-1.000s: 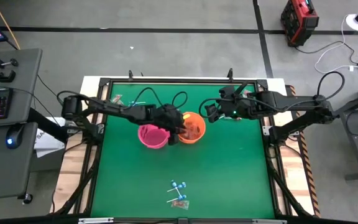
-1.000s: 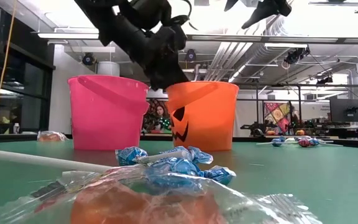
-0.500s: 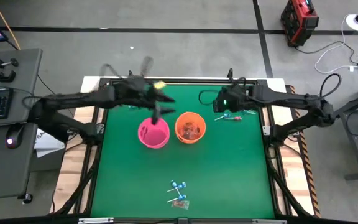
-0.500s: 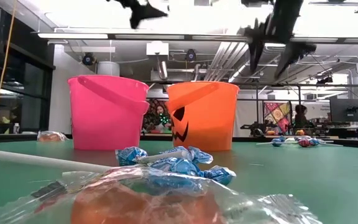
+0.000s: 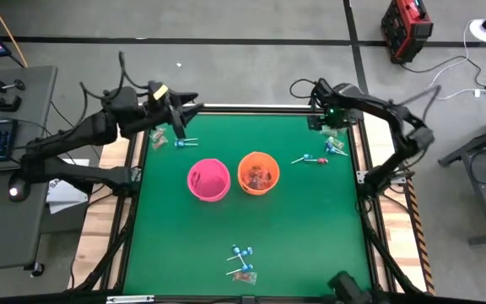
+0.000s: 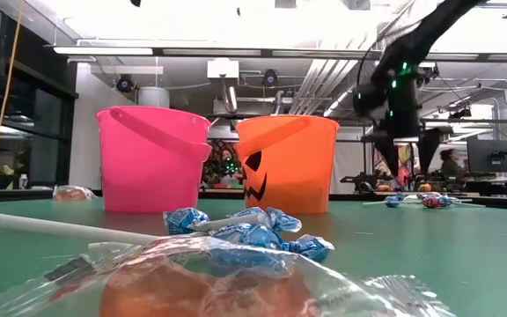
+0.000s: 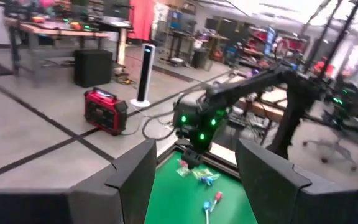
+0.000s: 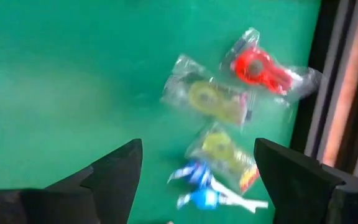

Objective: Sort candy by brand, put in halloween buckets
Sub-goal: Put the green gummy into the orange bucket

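Candy: loose sweets (image 5: 243, 263) lie in three groups on the green tabletop (image 5: 310, 228): near the front edge, by the far right corner (image 5: 327, 150), and by the far left corner (image 5: 169, 138).
Pink bucket (image 5: 207, 179): stands mid-tabletop, just beside the orange bucket (image 5: 258, 172); I can make out nothing inside it from above.
Orange bucket contents: some dark pieces show on its floor, so a few sweets look sorted.
Progress: judged early to middle; most candy is not yet in a bucket.
Left tool (image 5: 178, 112): at the far left corner above the sweets there, fingers (image 7: 132, 177) spread, holding nothing.
Right tool (image 5: 327, 127): over the far right group, fingers (image 8: 114, 169) spread wide above wrapped pieces (image 8: 207, 96), pinching nothing.
Likely next: a pick from the right group, in my judgement.
Hard to make out: brands on the wrappers cannot be read; the bucket walls hide their contents in the low view; the exact count of sweets is unclear.
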### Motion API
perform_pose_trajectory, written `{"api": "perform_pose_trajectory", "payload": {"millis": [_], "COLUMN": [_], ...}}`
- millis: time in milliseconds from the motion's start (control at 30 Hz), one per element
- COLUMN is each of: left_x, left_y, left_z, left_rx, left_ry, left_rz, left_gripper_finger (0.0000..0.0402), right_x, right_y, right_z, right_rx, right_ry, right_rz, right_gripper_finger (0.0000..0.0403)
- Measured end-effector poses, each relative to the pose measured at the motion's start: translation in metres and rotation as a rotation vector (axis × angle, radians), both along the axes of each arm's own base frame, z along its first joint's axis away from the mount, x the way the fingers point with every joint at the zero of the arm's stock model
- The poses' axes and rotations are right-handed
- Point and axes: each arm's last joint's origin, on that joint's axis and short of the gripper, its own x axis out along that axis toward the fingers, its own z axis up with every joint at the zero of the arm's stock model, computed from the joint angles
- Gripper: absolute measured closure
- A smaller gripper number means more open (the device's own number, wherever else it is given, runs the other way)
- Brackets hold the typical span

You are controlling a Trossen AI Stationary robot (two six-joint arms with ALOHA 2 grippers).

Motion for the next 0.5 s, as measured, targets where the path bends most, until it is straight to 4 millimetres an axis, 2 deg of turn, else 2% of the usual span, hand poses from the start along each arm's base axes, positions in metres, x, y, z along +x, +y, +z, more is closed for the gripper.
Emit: {"api": "perform_pose_trajectory", "payload": {"millis": [100, 267, 400, 500], "left_x": [0.001, 0.006, 0.006, 0.002], "left_y": [0.001, 0.004, 0.005, 0.004], "left_z": [-0.001, -0.004, -0.005, -0.004], "left_rx": [-0.003, 0.002, 0.010, 0.011], "left_ry": [0.004, 0.028, 0.038, 0.035], "left_rz": [0.020, 0.072, 0.080, 0.080], "left_gripper_finger": [0.0191, 0.0191, 0.0191, 0.0191], "right_x": [-0.002, 0.000, 0.004, 0.007], "right_y": [-0.014, -0.023, -0.027, -0.026], "right_z": [-0.021, -0.046, -0.057, -0.059], "right_rx": [0.038, 0.063, 0.067, 0.061], "right_ry": [0.031, 0.111, 0.105, 0.119], "right_rz": [-0.002, 0.002, 0.006, 0.021], "right_gripper_finger": [0.0100, 0.0100, 0.0102, 0.0123]}}
